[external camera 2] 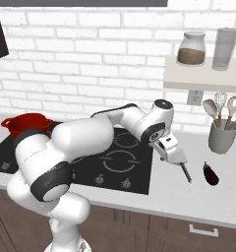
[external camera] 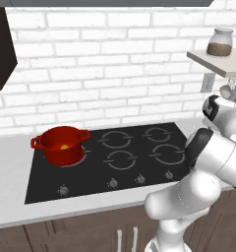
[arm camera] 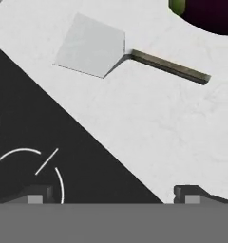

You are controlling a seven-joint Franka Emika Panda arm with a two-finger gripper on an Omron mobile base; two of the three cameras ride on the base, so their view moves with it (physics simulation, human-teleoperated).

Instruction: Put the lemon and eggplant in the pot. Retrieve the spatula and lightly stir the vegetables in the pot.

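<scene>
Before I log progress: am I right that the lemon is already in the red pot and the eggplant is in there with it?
Not quite. The lemon is in the pot, as the left base view shows, but the eggplant is not: the right base view shows it lying on the counter beside the spatula.

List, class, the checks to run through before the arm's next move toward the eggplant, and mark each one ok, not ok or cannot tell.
1. Lemon in the pot: ok, a yellow spot shows inside.
2. Eggplant in the pot: not ok, it lies on the counter right of the stove.
3. Gripper open and empty: ok.
4. Spatula clear of the eggplant: ok, it lies flat between stove and eggplant, apart from both.
5. Pot upright on its burner: ok.
6. Gripper directly over the eggplant: not ok, the eggplant sits at the hand view's corner.
</scene>
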